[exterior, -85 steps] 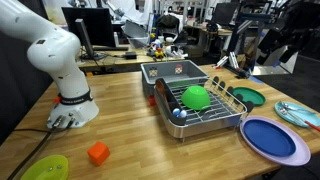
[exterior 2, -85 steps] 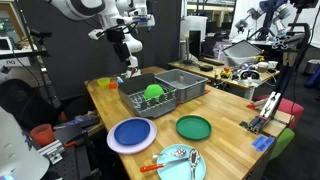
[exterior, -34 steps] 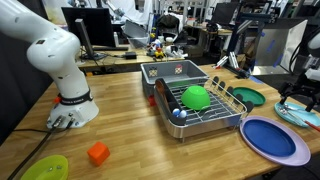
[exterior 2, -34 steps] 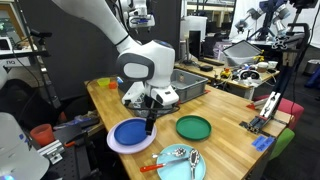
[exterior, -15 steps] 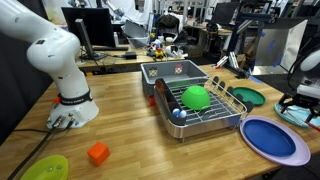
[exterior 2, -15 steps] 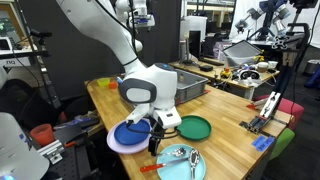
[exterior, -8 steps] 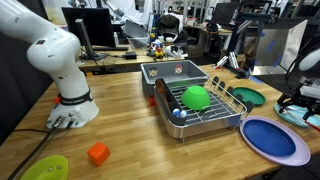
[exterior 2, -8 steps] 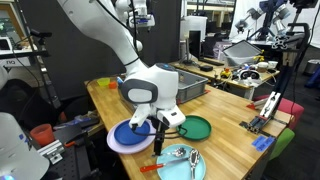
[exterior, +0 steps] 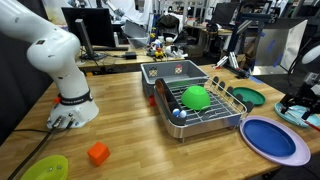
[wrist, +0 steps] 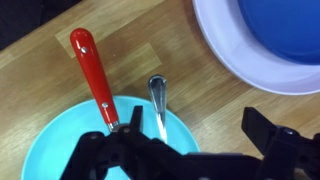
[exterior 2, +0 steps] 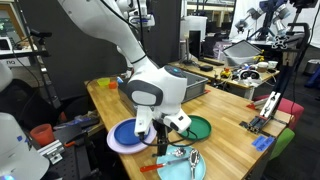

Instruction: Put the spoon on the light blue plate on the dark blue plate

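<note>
The slender silvery spoon (wrist: 157, 98) lies on the light blue plate (wrist: 55, 150), its end reaching over the rim onto the wood. A red-handled utensil (wrist: 90, 62) lies beside it on the same plate. My gripper (wrist: 198, 135) is open, low over the plate's edge, with one finger right next to the spoon. The dark blue plate (wrist: 268, 40) with its lavender rim is empty and close by. In both exterior views the gripper (exterior 2: 160, 143) (exterior: 301, 103) hangs over the edge of the light blue plate (exterior 2: 182, 165) (exterior: 296, 116).
A dark green plate (exterior 2: 195, 127) (exterior: 247, 97) lies beside the two plates. A wire dish rack (exterior: 205, 112) holds a green bowl (exterior: 196, 97). An orange block (exterior: 97, 153) and a yellow-green plate (exterior: 45, 168) sit near the table's front edge.
The gripper has moved from high above the table down toward the light blue plate. It stays open and the spoon has not moved.
</note>
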Controlling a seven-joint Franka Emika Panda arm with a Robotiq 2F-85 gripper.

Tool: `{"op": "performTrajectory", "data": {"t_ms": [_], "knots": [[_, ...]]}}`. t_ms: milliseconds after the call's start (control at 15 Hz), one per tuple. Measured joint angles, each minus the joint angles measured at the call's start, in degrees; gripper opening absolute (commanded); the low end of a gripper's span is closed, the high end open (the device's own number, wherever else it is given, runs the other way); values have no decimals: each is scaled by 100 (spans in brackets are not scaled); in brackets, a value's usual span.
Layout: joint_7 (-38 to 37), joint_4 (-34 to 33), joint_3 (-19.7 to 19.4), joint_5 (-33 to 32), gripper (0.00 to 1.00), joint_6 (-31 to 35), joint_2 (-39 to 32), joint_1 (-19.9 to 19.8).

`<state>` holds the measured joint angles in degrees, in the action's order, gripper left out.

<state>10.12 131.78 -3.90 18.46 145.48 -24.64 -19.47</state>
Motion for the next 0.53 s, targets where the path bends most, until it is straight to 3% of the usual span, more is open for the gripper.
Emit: {"op": "performTrajectory", "data": {"t_ms": [200,533], "knots": [[646,-152,104,114,100,-650,-9,-141],[943,-355,53,34,100,-1201,-136,-142]]}}
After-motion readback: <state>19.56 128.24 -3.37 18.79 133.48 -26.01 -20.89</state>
